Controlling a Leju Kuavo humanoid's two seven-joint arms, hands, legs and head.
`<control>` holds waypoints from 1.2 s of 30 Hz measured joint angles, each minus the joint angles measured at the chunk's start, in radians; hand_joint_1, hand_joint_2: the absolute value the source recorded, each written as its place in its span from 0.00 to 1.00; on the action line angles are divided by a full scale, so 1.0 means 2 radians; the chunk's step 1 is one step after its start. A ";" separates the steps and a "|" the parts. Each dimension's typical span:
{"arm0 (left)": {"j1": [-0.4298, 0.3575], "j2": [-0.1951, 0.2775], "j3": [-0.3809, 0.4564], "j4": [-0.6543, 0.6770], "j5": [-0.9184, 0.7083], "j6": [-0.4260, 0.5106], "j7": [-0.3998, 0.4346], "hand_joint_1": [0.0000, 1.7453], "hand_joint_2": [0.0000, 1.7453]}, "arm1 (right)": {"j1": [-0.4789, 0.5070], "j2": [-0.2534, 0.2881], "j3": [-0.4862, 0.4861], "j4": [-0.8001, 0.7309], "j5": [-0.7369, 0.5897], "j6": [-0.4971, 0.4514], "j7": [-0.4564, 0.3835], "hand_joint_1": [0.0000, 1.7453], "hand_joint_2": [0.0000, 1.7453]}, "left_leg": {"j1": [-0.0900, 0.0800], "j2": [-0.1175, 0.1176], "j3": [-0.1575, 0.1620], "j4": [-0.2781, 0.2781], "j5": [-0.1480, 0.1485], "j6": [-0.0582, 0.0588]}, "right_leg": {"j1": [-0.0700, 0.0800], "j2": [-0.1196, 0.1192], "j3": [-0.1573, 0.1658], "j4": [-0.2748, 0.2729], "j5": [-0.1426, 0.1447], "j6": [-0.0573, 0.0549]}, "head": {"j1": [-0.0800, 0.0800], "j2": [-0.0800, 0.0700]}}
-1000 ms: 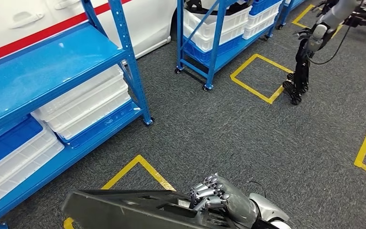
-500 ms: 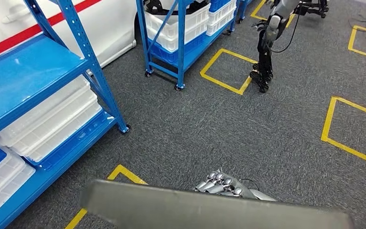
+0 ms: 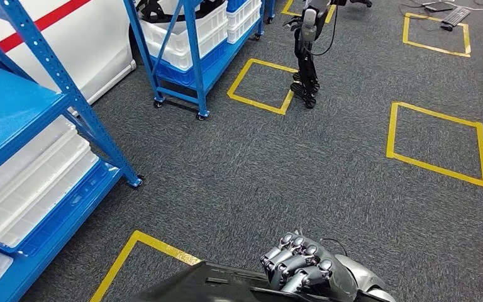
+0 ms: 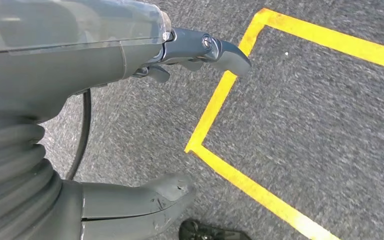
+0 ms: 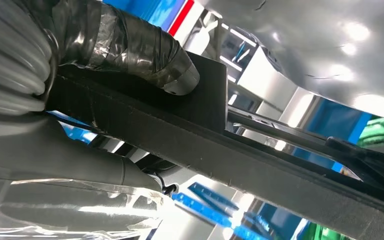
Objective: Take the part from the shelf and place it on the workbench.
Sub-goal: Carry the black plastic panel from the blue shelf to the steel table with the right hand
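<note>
A long flat black part (image 3: pixel 207 286) lies across the bottom of the head view, and my right hand (image 3: pixel 302 270) grips its right end with fingers curled over the top edge. In the right wrist view the taped thumb (image 5: pixel 145 55) presses on the black part (image 5: pixel 230 150). The blue shelf (image 3: pixel 56 82) stands at the left. In the left wrist view my left hand (image 4: pixel 80 65) hangs over the carpet, fingers apart, holding nothing.
White crates (image 3: pixel 31 182) fill the shelf's lower level. A second blue wheeled rack (image 3: pixel 188 38) with crates stands at the back. Another robot's dark limb (image 3: pixel 306 60) hangs beyond it. Yellow tape squares (image 3: pixel 437 135) mark the grey carpet, one (image 3: pixel 138 248) just ahead.
The whole view has swung right, so shelf and racks slid left in the picture. My right hand still holds the black part, which now sits lower in the frame.
</note>
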 joint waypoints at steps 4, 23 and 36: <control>-0.002 0.000 0.007 0.000 0.001 -0.004 -0.005 0.00 1.00 | -0.005 0.006 0.001 -0.003 0.002 0.001 -0.001 1.00 1.00 | 0.004 -0.030 -0.019 0.049 -0.036 -0.007 | -0.004 0.022 0.002 -0.009 0.006 -0.012 | 0.000 0.000; -0.001 -0.004 0.013 0.000 -0.012 -0.004 0.001 0.00 1.00 | -0.004 0.015 0.012 -0.004 0.010 -0.009 0.011 1.00 1.00 | 0.001 -0.039 -0.019 0.008 0.010 0.016 | -0.007 0.036 -0.074 0.150 -0.065 0.014 | 0.000 0.000; -0.002 -0.015 0.017 0.000 -0.008 -0.001 -0.001 0.00 1.00 | 0.009 0.019 0.012 0.008 -0.030 0.001 0.034 1.00 1.00 | 0.000 -0.047 -0.051 0.097 -0.050 -0.001 | 0.002 0.032 0.011 -0.022 0.011 -0.018 | 0.000 0.000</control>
